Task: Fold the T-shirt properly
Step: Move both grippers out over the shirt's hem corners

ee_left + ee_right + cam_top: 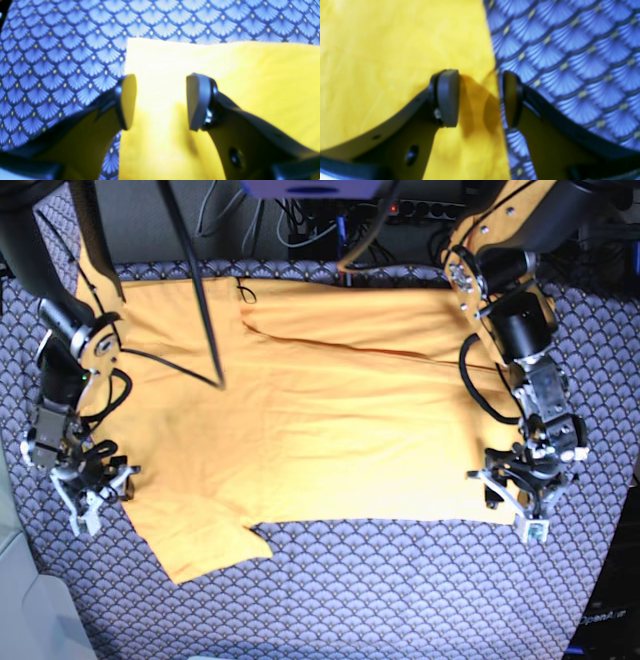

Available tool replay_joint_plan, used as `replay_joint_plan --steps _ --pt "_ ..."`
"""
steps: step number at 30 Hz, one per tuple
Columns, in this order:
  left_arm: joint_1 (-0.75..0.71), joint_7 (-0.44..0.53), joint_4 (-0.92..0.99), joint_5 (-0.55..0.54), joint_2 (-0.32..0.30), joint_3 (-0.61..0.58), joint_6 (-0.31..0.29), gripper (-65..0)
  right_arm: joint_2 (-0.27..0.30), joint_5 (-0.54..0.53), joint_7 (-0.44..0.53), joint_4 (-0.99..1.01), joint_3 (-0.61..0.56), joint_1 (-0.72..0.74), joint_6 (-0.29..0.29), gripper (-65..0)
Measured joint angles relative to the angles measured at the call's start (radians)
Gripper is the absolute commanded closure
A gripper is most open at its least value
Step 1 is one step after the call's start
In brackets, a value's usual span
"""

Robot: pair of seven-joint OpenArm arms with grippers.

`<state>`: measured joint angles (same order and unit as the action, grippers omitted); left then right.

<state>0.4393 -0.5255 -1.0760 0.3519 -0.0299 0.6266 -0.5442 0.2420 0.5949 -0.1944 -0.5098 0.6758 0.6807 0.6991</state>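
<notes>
The yellow-orange T-shirt lies spread flat on the blue scale-patterned cloth, with a sleeve sticking out at the near left and a crease across its far part. My left gripper is open at the shirt's near right corner. In the left wrist view the left gripper straddles that corner of the shirt. My right gripper is open at the shirt's left edge. In the right wrist view the right gripper has the shirt edge running between its fingers.
A black cable hangs over the shirt's far left part. More cables and a power strip lie behind the table. A pale surface sits at the near left corner. Patterned cloth shows beside the shirt in both wrist views.
</notes>
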Motion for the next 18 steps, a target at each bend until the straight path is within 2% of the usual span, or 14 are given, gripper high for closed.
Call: replay_joint_plan --steps 18 --pt "-0.035 0.002 0.001 0.0 0.0 0.0 -0.005 -31.2 0.013 -0.009 0.05 0.079 0.005 0.0 -0.001 -28.7"
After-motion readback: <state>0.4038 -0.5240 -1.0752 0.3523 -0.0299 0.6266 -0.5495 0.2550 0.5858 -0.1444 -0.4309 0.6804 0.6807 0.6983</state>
